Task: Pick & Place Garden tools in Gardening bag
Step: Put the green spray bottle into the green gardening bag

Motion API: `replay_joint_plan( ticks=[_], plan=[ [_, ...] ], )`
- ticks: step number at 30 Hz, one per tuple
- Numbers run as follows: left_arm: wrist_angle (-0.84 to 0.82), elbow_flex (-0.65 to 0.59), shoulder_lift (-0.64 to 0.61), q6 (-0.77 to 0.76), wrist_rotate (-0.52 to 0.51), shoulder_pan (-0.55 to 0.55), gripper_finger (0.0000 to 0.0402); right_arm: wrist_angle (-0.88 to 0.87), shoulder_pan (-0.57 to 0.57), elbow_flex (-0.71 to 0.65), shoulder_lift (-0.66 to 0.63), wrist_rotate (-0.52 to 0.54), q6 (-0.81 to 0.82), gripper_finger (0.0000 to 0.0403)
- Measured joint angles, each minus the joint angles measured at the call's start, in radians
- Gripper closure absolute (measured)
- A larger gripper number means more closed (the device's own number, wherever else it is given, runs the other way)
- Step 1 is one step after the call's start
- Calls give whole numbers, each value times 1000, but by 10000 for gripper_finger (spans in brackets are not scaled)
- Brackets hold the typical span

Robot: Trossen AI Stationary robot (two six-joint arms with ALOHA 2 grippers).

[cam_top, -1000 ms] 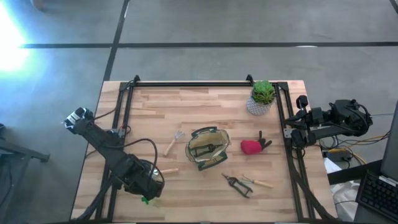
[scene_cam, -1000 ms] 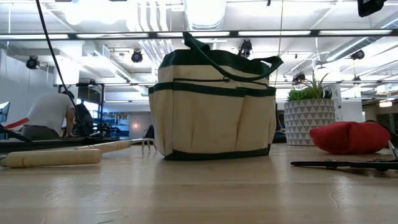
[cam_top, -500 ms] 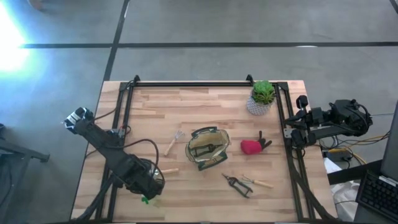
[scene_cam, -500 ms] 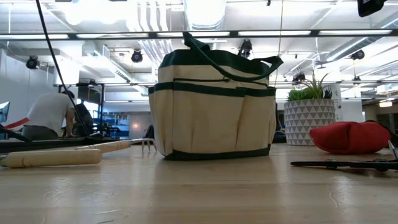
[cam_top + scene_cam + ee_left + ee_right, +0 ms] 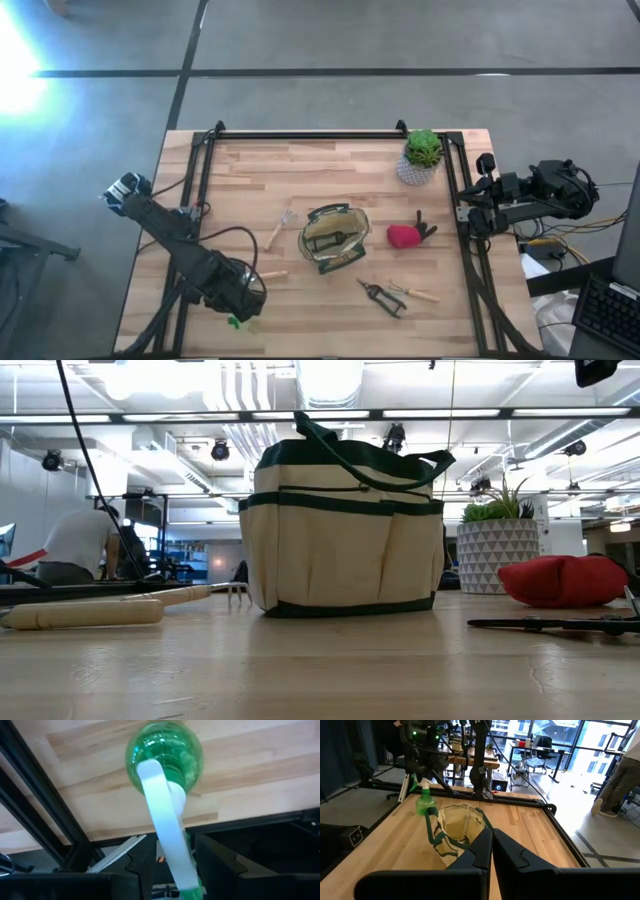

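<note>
A green spray bottle [image 5: 162, 757] with a white trigger head [image 5: 167, 835] stands near the table's near left corner [image 5: 235, 322]. My left gripper [image 5: 172, 857] points steeply down over it, open, one finger on each side of the trigger head; no touch shows. The gardening bag [image 5: 335, 238] stands mid-table, mouth up. Around it lie a wooden-handled fork [image 5: 279, 229], a wooden handle [image 5: 268, 274], black pruning shears [image 5: 382, 297], another wooden-handled tool [image 5: 415, 292] and a red glove [image 5: 403, 236]. My right gripper [image 5: 489, 845] is shut and parked over the rail at the table's right side.
A green plant in a white patterned pot [image 5: 421, 158] stands at the far right. A black rail frame [image 5: 300, 134] runs along the far side and both sides of the table. In the room behind, a person [image 5: 75, 545] sits bent over.
My left gripper has sunk a little toward the green spray bottle. The bottle, the bag and the other tools have stayed where they were.
</note>
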Motion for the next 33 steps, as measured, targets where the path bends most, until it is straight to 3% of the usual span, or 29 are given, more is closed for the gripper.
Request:
replay_joint_plan(
  ticks=[11, 19, 33],
  plan=[
    [127, -89, 0, 66, 41, 0, 273, 0, 0, 0, 0, 0, 0, 394],
    [114, -73, 0, 129, 26, 0, 352, 0, 0, 0, 0, 0, 0, 394],
    [105, -63, -60, 213, 33, 0, 352, 0, 0, 0, 0, 0, 0, 394]
  ],
)
